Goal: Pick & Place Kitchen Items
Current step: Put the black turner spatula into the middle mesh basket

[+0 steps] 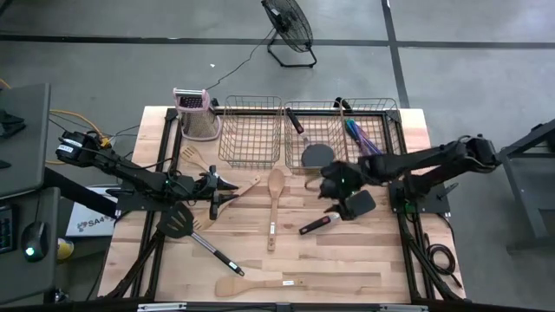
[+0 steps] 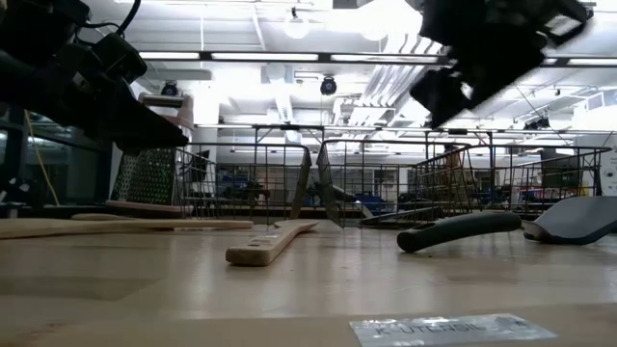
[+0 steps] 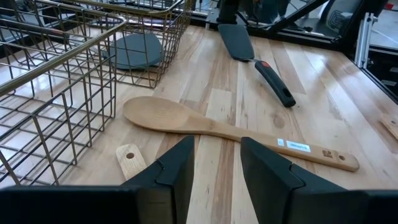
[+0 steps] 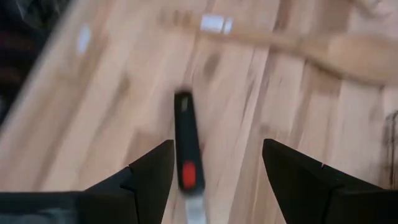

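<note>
A: Where is the right gripper (image 1: 334,192) working?

B: It is hovering above the table (image 1: 364,260), just in front of the middle basket. Its fingers (image 4: 149,177) are standing spread wide, holding nothing, and the black spatula with the red mark on its handle (image 1: 340,212) is lying on the wood directly beneath them.

A: And the left gripper (image 1: 227,189)?

B: It is hanging over the table's left half, pointing toward the middle. Its fingers (image 3: 171,174) are standing partly apart with a bare gap between them; nothing is being pinched. Just ahead of it a long wooden spoon (image 1: 274,208) is lying flat, bowl toward the baskets.

A: Where are the other utensils lying?

B: A second black spatula (image 1: 195,234) is resting near the left arm, a wooden spatula (image 1: 256,286) is lying near the front edge, and a slotted wooden turner (image 1: 192,158) is sitting by the left basket (image 1: 250,132). A dark round-headed tool (image 1: 319,154) is already lying in the middle basket and slim blue-purple cutlery (image 1: 360,134) in the right-hand basket. A grater with a pink top (image 1: 195,113) is standing at the table's far left corner.
</note>
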You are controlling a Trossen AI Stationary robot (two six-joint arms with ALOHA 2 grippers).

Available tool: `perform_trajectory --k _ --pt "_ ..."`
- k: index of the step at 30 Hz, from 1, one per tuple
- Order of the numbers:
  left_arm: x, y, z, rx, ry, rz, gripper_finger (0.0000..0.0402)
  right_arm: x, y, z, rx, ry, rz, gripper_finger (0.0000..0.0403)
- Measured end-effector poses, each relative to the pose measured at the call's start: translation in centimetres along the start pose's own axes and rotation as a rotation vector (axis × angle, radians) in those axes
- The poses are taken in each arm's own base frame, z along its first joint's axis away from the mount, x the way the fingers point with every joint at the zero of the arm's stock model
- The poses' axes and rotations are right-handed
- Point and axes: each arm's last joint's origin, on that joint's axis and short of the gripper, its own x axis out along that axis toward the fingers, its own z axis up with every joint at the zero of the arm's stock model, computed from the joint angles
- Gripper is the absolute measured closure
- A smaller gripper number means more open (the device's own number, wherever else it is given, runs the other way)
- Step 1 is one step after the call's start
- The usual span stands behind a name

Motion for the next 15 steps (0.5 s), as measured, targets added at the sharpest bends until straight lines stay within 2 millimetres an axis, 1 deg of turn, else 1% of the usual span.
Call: perform_trajectory --k 5,9,11,15 --pt "0.0 0.0 0.0 0.0 0.0 0.0 0.0272 0.8 2.2 -1.6 -0.073 0.198 -0.073 0.0165" --pt "0.0 0.0 0.0 0.0 0.0 0.0 0.0272 1.5 3.4 -2.6 -0.076 0.237 -0.1 0.0165" --pt "0.0 0.0 0.0 0.0 0.0 0.0 0.0272 2.0 4.0 -3.5 -0.079 0.264 -0.104 0.0165" --pt "0.0 0.0 0.0 0.0 0.0 0.0 0.0272 3.1 4.5 -5.1 -0.119 0.297 -0.158 0.0165"
